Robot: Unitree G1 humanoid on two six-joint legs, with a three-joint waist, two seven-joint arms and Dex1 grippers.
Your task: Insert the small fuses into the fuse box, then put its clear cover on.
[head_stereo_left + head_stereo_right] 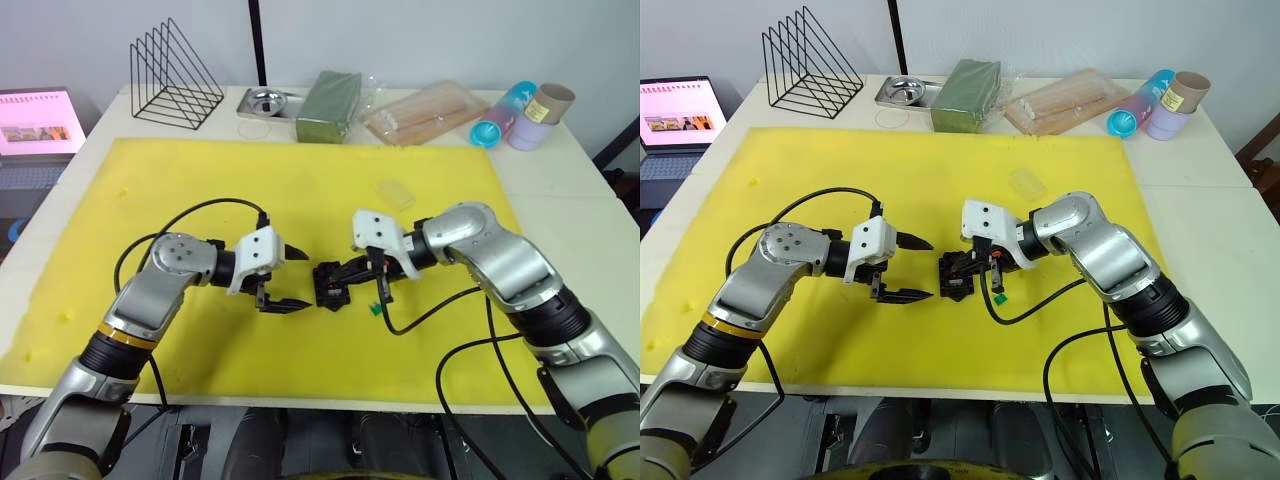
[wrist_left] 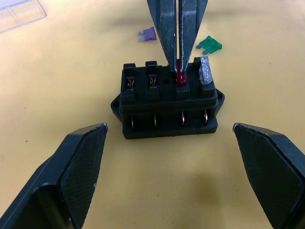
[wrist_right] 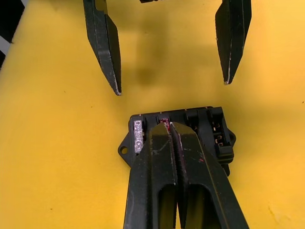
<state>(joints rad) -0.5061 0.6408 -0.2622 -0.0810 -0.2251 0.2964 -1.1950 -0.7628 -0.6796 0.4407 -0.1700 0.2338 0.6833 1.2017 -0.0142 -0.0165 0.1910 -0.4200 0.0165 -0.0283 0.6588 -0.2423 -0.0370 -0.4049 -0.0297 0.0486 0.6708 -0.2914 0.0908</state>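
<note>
Nearest me, my left pincer (image 1: 290,277) hangs spread wide at 9 o'clock of the fuse box (image 2: 167,101), not touching it. I count four slots along its long axis, which runs 12 to 6. My right pincer (image 3: 170,128) is pressed together on one red fuse (image 2: 181,77) at the second slot; one grey fuse (image 2: 205,70) sits seated beside it. Beyond, one green fuse (image 2: 210,45), one purple fuse (image 2: 148,34), then one clear cover (image 1: 394,193) at 1 o'clock.

No legible text, labels or numbers anywhere
</note>
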